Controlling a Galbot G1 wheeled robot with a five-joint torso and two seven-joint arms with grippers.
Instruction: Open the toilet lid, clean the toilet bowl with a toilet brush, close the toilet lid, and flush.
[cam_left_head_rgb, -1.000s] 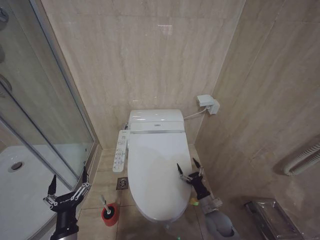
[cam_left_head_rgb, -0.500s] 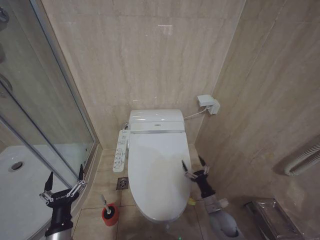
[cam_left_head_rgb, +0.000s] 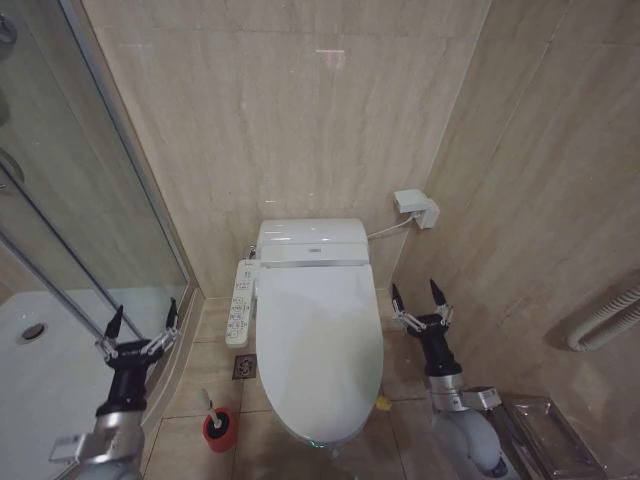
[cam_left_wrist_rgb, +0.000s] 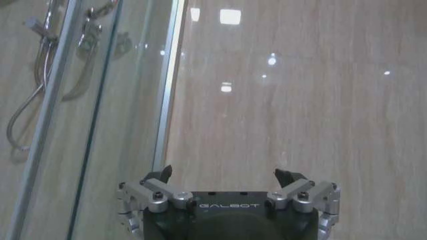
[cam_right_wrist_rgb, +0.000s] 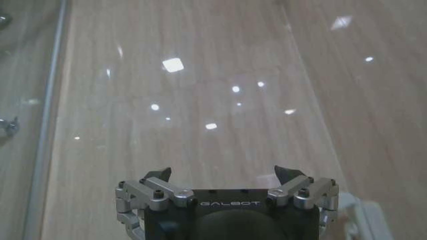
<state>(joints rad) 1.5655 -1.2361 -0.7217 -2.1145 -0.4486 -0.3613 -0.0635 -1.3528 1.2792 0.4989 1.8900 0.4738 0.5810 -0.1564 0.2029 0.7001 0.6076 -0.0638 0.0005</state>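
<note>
The toilet lid (cam_left_head_rgb: 320, 335) lies shut over the toilet bowl (cam_left_head_rgb: 300, 432), with a short yellow strip (cam_left_head_rgb: 383, 402) at its right edge. The toilet brush (cam_left_head_rgb: 210, 405) stands in its red pot (cam_left_head_rgb: 219, 428) on the floor, left of the bowl. My left gripper (cam_left_head_rgb: 144, 312) is open and empty, fingers pointing up, above and left of the brush beside the shower glass. My right gripper (cam_left_head_rgb: 414, 290) is open and empty, fingers up, just right of the lid and apart from it. The wrist views show the left gripper (cam_left_wrist_rgb: 223, 175) and the right gripper (cam_right_wrist_rgb: 223, 172) open, facing the tiled wall.
A long white button panel (cam_left_head_rgb: 240, 300) runs along the toilet's left side, with a floor drain (cam_left_head_rgb: 245, 366) below it. The shower glass (cam_left_head_rgb: 90, 220) and white shower tray (cam_left_head_rgb: 45, 375) close off the left. A wall box (cam_left_head_rgb: 415, 207), a pipe (cam_left_head_rgb: 605, 320) and a metal holder (cam_left_head_rgb: 545, 435) stand right.
My right gripper moved up and to the right, off the lid's right edge to beside the toilet. My left gripper rose a little. The lid stayed shut.
</note>
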